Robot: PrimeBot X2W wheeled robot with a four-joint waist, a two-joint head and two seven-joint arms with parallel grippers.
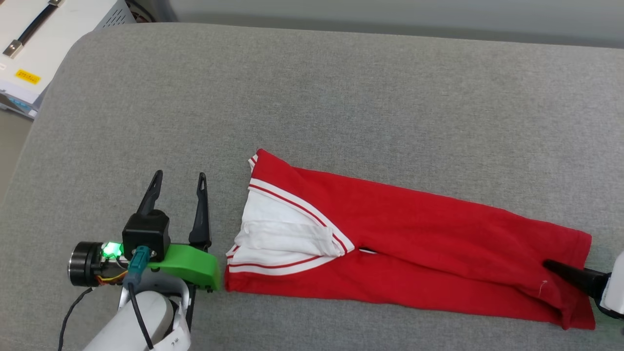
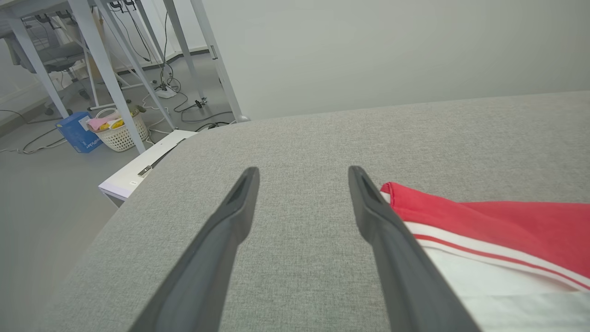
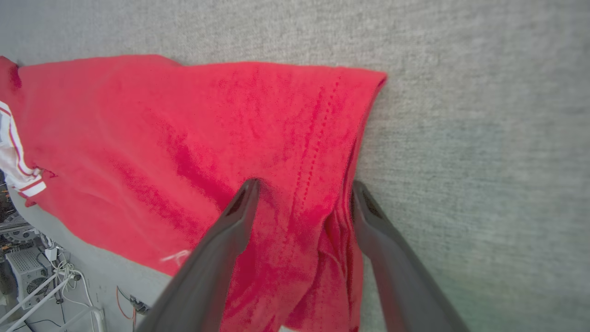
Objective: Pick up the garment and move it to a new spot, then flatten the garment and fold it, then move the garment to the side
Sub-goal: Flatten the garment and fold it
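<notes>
Garment: The red T-shirt (image 1: 414, 243), folded into 1 long strip, lies slantwise on the grey bench (image 1: 341, 87) before you, running from the middle toward your right.
Sleeve end: Its white sleeve (image 1: 278, 229), edged in red-and-white stripes, rests on top at the strip's left end.
Left gripper: Your left gripper (image 1: 179, 175) sits just beside that sleeve end. Its 2 fingers (image 2: 221, 240) are spread wide over bare grey fabric, with nothing between them.
Right gripper: Your right gripper (image 3: 304, 184) is at the hem end, fingers apart. 1 lies over the red cloth and the other at the hem's edge, with a rumple of cloth lying loose between them.
Beyond the bench: A white case (image 1: 39, 48) stands off the far left corner. On the floor past it you see a white basket (image 2: 120, 131) and a blue box (image 2: 76, 131).
</notes>
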